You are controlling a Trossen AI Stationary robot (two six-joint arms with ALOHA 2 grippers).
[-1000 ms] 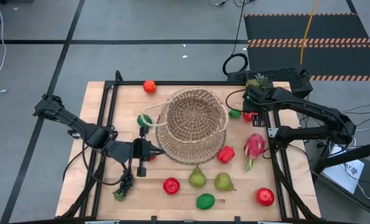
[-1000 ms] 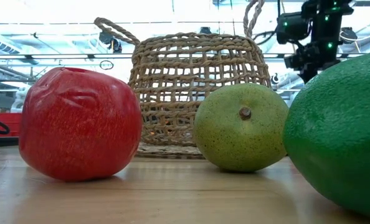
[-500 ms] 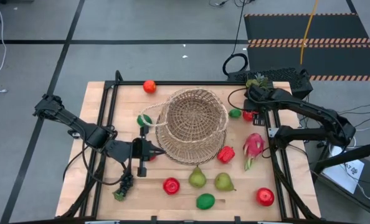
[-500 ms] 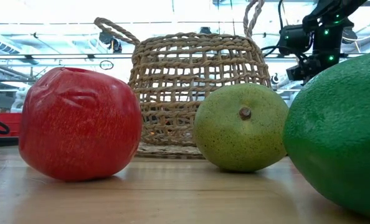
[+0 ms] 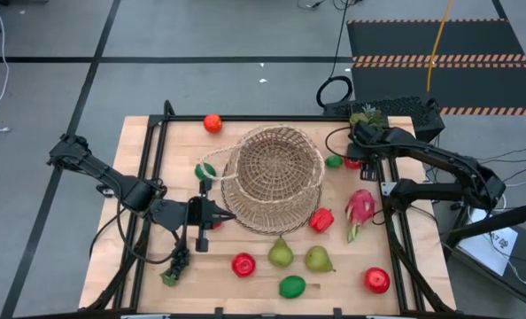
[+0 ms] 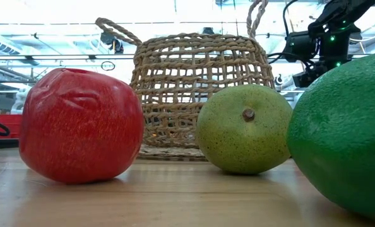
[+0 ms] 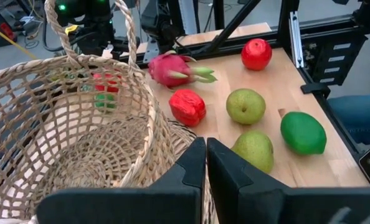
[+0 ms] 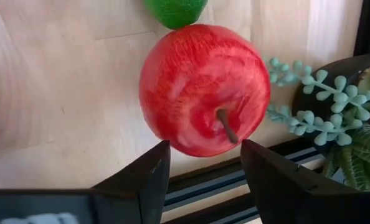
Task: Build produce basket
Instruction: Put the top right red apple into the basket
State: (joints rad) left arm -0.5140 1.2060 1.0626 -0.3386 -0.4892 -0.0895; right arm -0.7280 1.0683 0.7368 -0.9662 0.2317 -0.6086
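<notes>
The woven basket stands mid-table, its arched handle up. My left gripper is shut at its near-left rim. At the far right, a red apple lies on the table beside a lime and the table's black rail. My right gripper points down over it, open, with one finger on either side of the apple and clear of it. A dragon fruit, a red pepper, two pears and grapes lie around the basket. My left gripper is empty by the basket's rim on the near-left side, coming in about level from the table's left. The shut fingers have no wicker between them. The basket's base stays on the table.
A potted plant stands just beyond the rail by the red apple. Near the front edge lie a red apple, a lime and another red apple. An orange-red fruit sits at the far edge.
My right gripper has sunk toward the red apple at the far right of the table. The basket and the fruit have stayed in place.
</notes>
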